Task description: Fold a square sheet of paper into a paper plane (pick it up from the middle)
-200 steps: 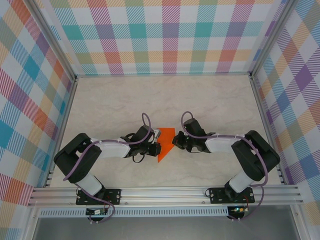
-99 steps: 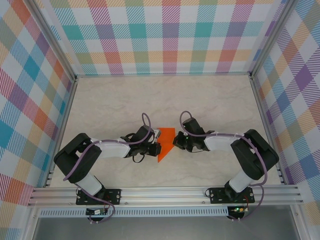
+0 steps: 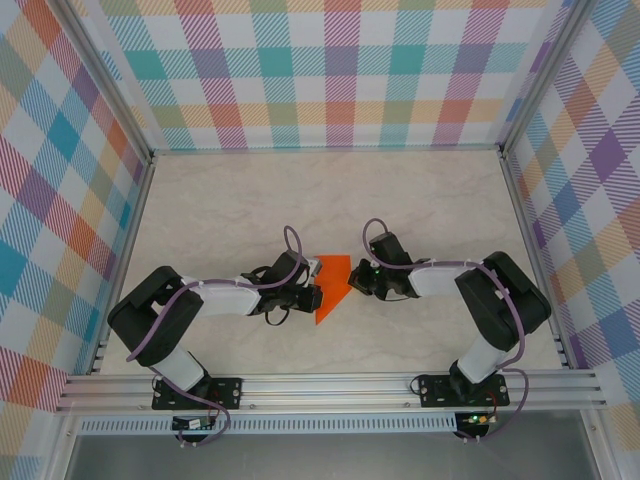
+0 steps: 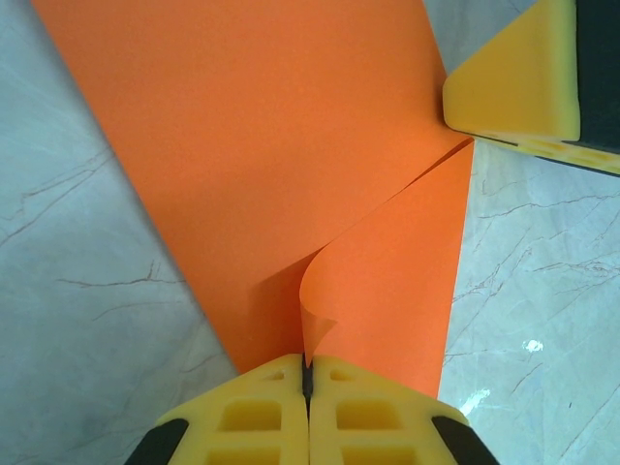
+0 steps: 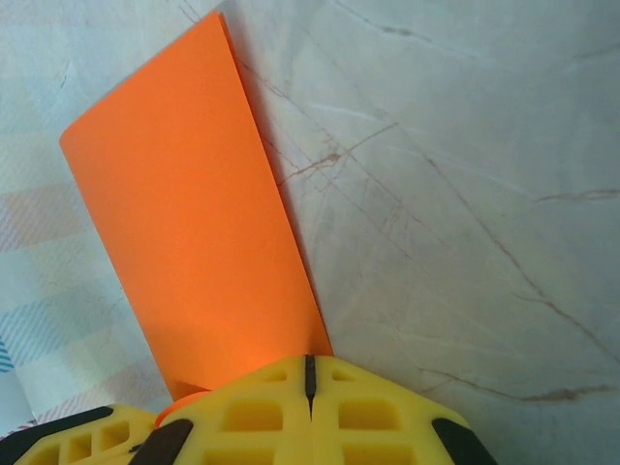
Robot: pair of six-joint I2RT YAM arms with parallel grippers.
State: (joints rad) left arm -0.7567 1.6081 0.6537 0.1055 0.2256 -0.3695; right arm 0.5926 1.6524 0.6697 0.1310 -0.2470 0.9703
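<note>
The square sheet of paper (image 3: pixel 331 284) lies on the table between the two arms, bright orange and partly folded to a downward point. In the left wrist view the sheet of paper (image 4: pixel 281 145) has a flap on its right side. The flap's curled corner runs into the slit of my left gripper (image 4: pixel 307 363), which is shut on it. My left gripper (image 3: pixel 311 295) sits at the paper's left edge. My right gripper (image 3: pixel 353 283) is at the right edge. Its jaws (image 5: pixel 310 360) are shut, and their tip touches the paper's (image 5: pixel 194 242) edge. One of its yellow fingers (image 4: pixel 513 77) touches the top of the flap.
The marble-patterned table (image 3: pixel 250 200) is closed in by plaid walls (image 3: pixel 340 70) at the back and on both sides. Aluminium rails (image 3: pixel 330 388) run along the near edge above the arm bases.
My right gripper has slid a little to the back, up against the paper's right edge. The left gripper and the paper have stayed where they were.
</note>
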